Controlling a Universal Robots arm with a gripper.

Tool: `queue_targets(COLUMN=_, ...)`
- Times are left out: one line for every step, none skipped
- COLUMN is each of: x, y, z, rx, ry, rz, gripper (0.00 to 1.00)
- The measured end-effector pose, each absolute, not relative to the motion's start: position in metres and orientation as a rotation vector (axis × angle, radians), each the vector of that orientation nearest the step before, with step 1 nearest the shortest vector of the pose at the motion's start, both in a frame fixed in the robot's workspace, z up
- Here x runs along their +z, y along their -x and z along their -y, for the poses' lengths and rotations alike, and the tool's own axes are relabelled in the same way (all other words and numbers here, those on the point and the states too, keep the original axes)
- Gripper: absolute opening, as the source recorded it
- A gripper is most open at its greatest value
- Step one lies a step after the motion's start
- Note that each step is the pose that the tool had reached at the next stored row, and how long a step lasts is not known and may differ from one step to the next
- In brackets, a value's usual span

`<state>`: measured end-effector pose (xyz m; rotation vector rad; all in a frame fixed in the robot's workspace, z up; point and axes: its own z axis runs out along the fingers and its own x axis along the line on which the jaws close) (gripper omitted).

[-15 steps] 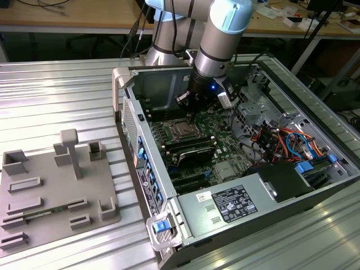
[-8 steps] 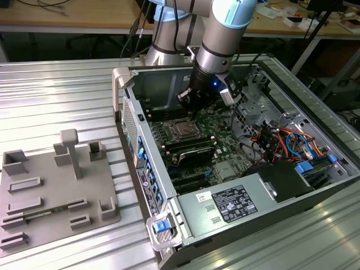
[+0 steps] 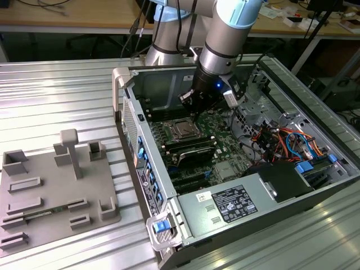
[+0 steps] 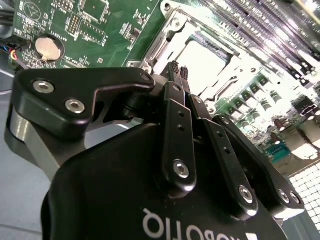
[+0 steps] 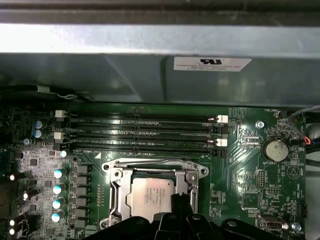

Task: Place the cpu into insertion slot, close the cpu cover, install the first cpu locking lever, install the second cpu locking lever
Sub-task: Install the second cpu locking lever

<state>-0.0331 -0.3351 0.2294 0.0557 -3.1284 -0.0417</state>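
With the small silvery square cpu (image 5: 150, 196) already seated under the thin metal-framed cpu cover (image 5: 116, 187), I poise my clenched black pincer (image 4: 179, 73) at the socket's edge, judging the locking levers need careful pressing.

Silvery metal cpu (image 5: 149, 196), shiny metal cpu cover (image 5: 155, 172) (bright glare), matt black gripper (image 4: 179, 72)

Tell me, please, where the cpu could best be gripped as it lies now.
From straight above, by two opposite edges: the cpu lies flat, silvery face up. But the cover seems to lie over its rim, so those edges probably cannot be reached until it is lifted.
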Motion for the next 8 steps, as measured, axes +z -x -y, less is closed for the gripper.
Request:
queue_targets(x=0.229, y=0.033, z=0.336, rx=-0.042, ry=-0.056, rz=3.128, gripper=0.11)
queue_targets(x=0.229, y=0.033, z=0.338, rx=-0.042, ry=-0.056, rz=3.128, gripper=0.11)
queue_targets(x=0.229, y=0.033, z=0.34, rx=-0.042, ry=-0.056, rz=3.128, gripper=0.11)
queue_targets(x=0.229, y=0.033, z=0.341, rx=-0.042, ry=-0.056, rz=3.128, gripper=0.11)
queue_targets(x=0.23, y=0.033, z=0.345, rx=-0.041, ry=-0.056, rz=3.128, gripper=0.11)
queue_targets(x=0.23, y=0.033, z=0.347, rx=-0.041, ry=-0.056, rz=3.128, gripper=0.11)
queue_targets(x=0.23, y=0.033, z=0.35, rx=-0.042, ry=-0.056, rz=3.128, gripper=0.11)
queue_targets(x=0.231, y=0.033, z=0.352, rx=-0.042, ry=-0.056, rz=3.128, gripper=0.11)
